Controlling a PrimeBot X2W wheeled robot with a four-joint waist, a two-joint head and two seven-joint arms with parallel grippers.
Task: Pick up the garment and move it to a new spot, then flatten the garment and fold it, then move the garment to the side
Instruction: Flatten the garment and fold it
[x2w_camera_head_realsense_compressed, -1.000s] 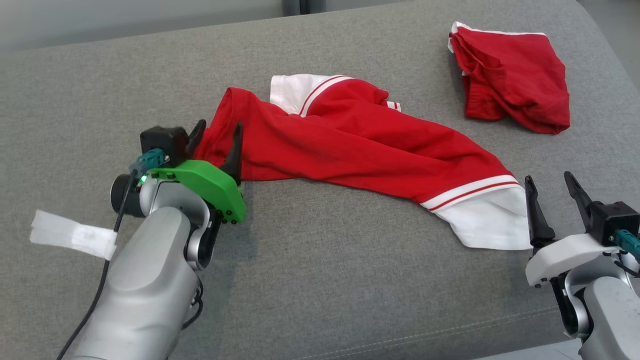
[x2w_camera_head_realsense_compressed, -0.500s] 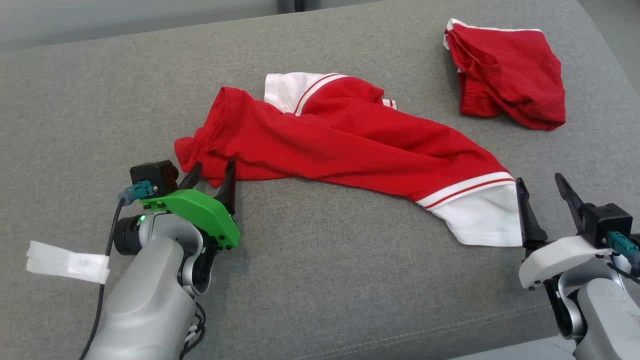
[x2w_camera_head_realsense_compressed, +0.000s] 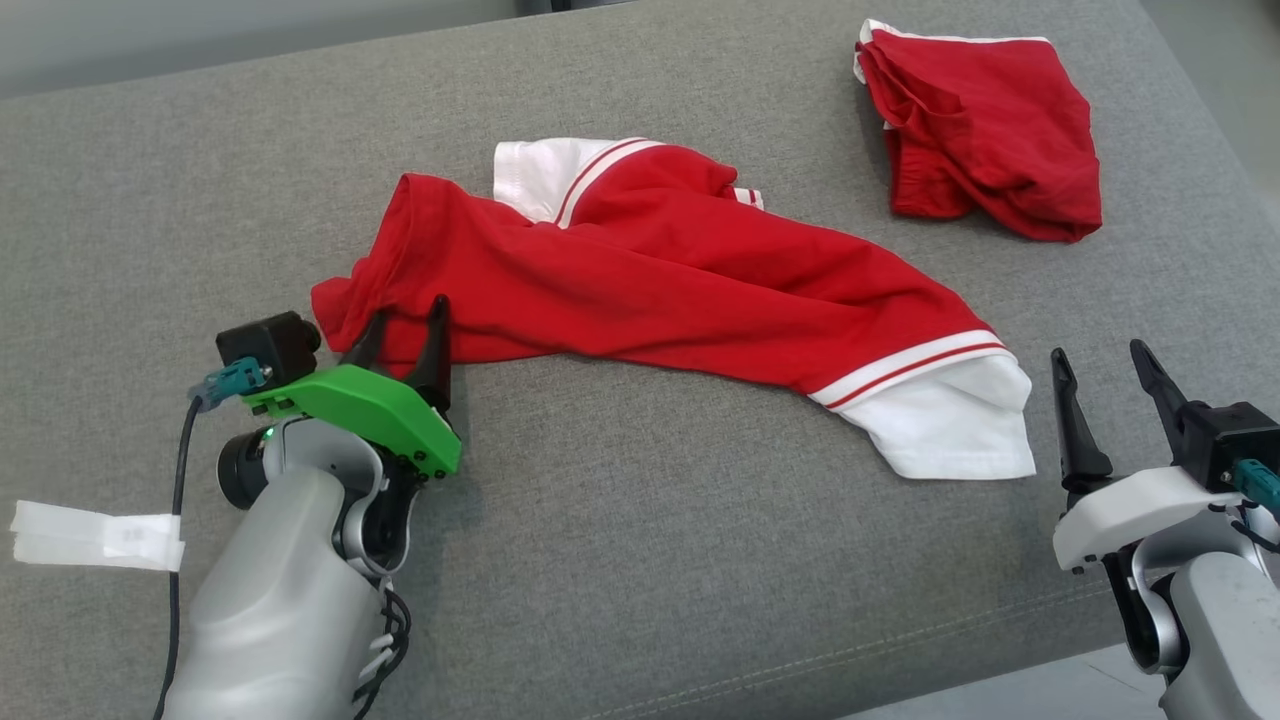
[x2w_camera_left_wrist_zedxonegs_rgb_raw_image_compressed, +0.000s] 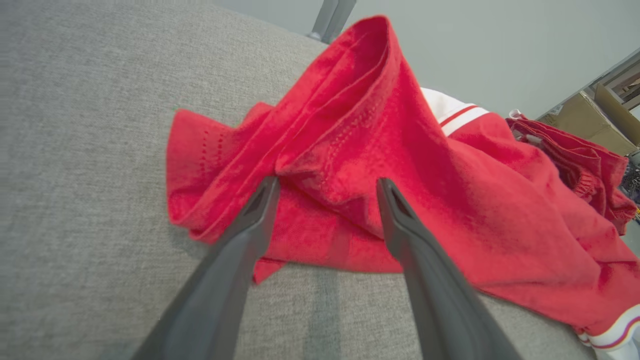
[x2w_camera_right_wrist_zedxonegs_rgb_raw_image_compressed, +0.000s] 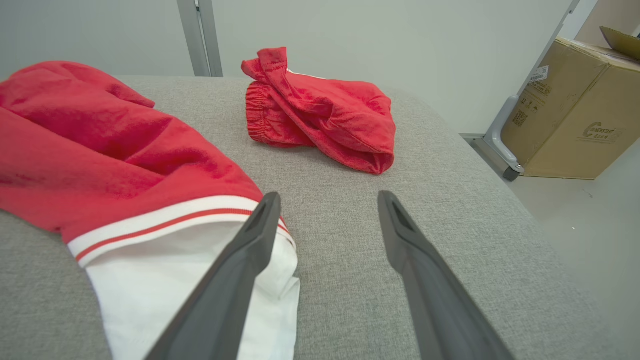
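The garment (x2w_camera_head_realsense_compressed: 680, 290), red with white striped cuffs, lies crumpled across the grey cushion (x2w_camera_head_realsense_compressed: 640, 560). My left gripper (x2w_camera_head_realsense_compressed: 408, 312) stands open at the garment's bunched left end. In the left wrist view its fingertips (x2w_camera_left_wrist_zedxonegs_rgb_raw_image_compressed: 272, 182) reach over the red folds (x2w_camera_left_wrist_zedxonegs_rgb_raw_image_compressed: 400, 150), with the left gripper (x2w_camera_left_wrist_zedxonegs_rgb_raw_image_compressed: 327, 181) gripping nothing. My right gripper (x2w_camera_head_realsense_compressed: 1100, 352) is open just right of the white cuff (x2w_camera_head_realsense_compressed: 950, 430), apart from it. The right wrist view has that cuff (x2w_camera_right_wrist_zedxonegs_rgb_raw_image_compressed: 175, 260) beside the left finger of the right gripper (x2w_camera_right_wrist_zedxonegs_rgb_raw_image_compressed: 328, 195).
A second red garment (x2w_camera_head_realsense_compressed: 980, 130) lies bunched at the cushion's far right corner, also seen as a red bundle (x2w_camera_right_wrist_zedxonegs_rgb_raw_image_compressed: 320, 110). A white tape strip (x2w_camera_head_realsense_compressed: 95, 535) sits at the left. A cardboard box (x2w_camera_right_wrist_zedxonegs_rgb_raw_image_compressed: 575, 110) stands on the floor past the cushion's right edge.
My left gripper has come down at the garment's left end, still open. The bunched left end now shows. The camera has shifted; the right gripper barely moved.
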